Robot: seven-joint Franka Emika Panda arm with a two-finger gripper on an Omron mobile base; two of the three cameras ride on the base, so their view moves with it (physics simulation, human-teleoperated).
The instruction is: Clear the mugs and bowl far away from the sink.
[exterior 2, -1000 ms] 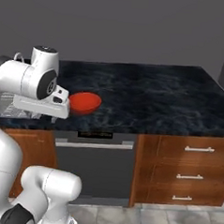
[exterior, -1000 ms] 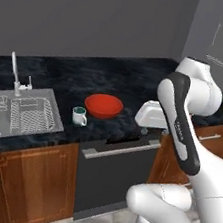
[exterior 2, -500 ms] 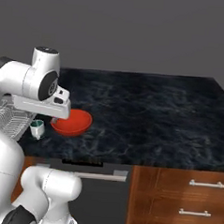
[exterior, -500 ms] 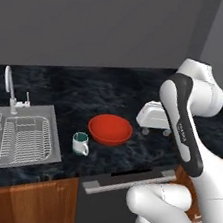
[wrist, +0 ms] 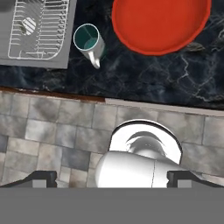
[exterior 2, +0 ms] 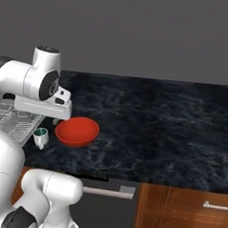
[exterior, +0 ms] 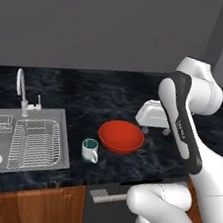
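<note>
Green mug [exterior: 90, 150] just beside the sink [exterior: 18, 140], red bowl [exterior: 121, 136] next to it on the desk [exterior: 85, 99]; both below and left of the raised claw [exterior: 155, 116]. Claw wide open, nothing visibly held.

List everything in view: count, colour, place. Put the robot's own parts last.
mug: one, green inside with a pale outside, on the counter between sink and bowl
bowl: one, glossy red, on the counter right of the mug
sink: one, steel, set in the counter's left end
dish rack: one, wire, in the sink
faucet: one, chrome, behind the sink
counter: one, dark marbled
drawers: wood, below the counter
arm: one, white, raised above the counter
end effector: dark tips, wide apart, over the floor
</note>
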